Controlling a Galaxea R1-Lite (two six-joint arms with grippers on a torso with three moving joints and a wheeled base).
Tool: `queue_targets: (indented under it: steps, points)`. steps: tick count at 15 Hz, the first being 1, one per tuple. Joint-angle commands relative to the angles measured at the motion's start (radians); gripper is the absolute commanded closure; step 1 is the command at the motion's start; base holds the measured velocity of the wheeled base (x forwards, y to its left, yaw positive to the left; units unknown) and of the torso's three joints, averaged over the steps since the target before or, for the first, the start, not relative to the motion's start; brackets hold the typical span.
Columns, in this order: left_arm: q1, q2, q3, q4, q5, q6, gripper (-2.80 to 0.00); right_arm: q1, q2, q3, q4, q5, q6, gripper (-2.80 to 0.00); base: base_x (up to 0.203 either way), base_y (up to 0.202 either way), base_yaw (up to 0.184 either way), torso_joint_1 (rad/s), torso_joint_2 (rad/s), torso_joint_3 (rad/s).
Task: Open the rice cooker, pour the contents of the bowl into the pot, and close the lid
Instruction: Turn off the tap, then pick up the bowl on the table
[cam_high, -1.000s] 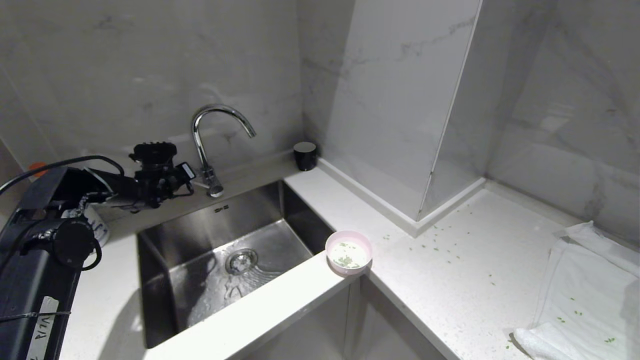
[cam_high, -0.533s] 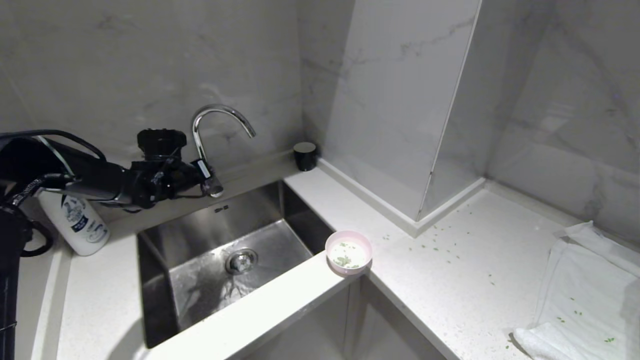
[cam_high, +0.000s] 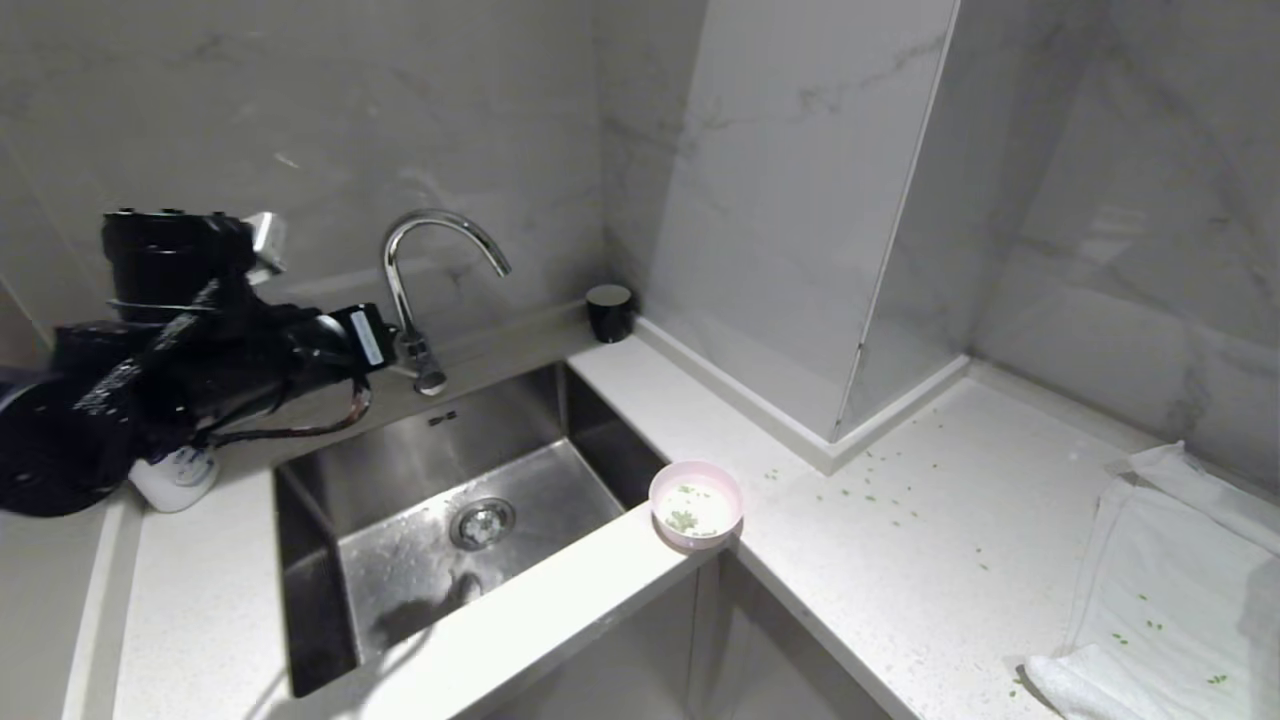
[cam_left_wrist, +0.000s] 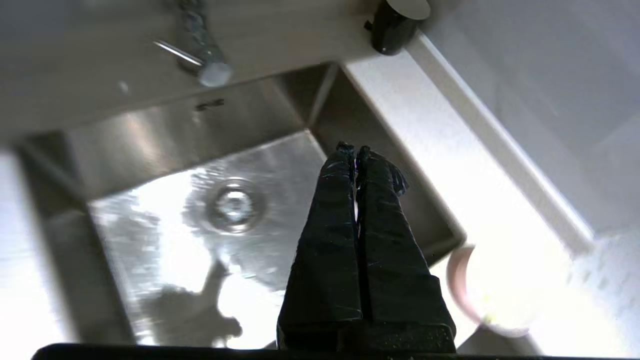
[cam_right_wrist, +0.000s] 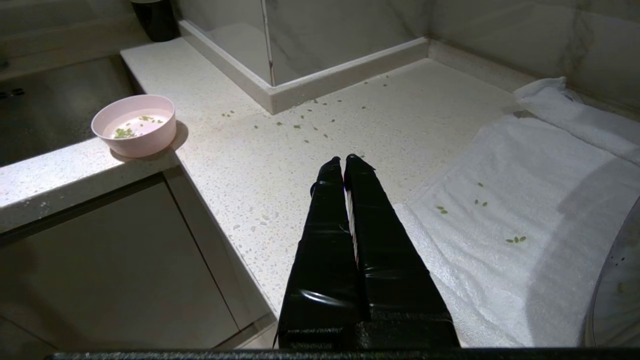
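we see no cooker, our bowl (cam_high: 696, 505) holds only a few green bits (cam_high: 684, 520), and both grippers (cam_left_wrist: 354, 150) (cam_right_wrist: 343, 161) are pinched shut, empty.

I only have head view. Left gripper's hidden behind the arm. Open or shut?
Observer: Shut and empty; left gripper hangs above the sink, per left wrist view.
Operator: Right gripper? Not in my view at all.
Observer: Right gripper is shut too, holding nothing, over the countertop beside the white towel.
Operator: Cooker visible anywhere?
Observer: No. Right wrist view shows the pink bowl with green bits at the counter corner.
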Motion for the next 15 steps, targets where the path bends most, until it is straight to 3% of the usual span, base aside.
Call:
queue_targets:
  steps: [1, 4, 11, 15]
  points:
    - [-0.014, -0.302, 0.166, -0.012, -0.006, 0.128, 0.00, 0.000, 0.001, 0.000, 0.000, 0.000, 0.000, 0.00, 0.000, 0.000, 0.000, 0.000, 0.00, 0.000]
    - [-0.012, -0.551, 0.280, -0.026, -0.006, 0.230, 0.00, 0.000, 0.001, 0.000, 0.000, 0.000, 0.000, 0.00, 0.000, 0.000, 0.000, 0.000, 0.00, 0.000]
    - [0.139, -1.141, 0.422, 0.139, 0.026, 0.289, 0.00, 0.001, 0.001, 0.000, 0.000, 0.000, 0.000, 0.00, 0.000, 0.000, 0.000, 0.000, 0.00, 0.000]
    - [0.165, -1.376, 0.621, 0.234, 0.023, 0.360, 0.00, 0.001, 0.001, 0.000, 0.000, 0.000, 0.000, 0.00, 0.000, 0.000, 0.000, 0.000, 0.00, 0.000]
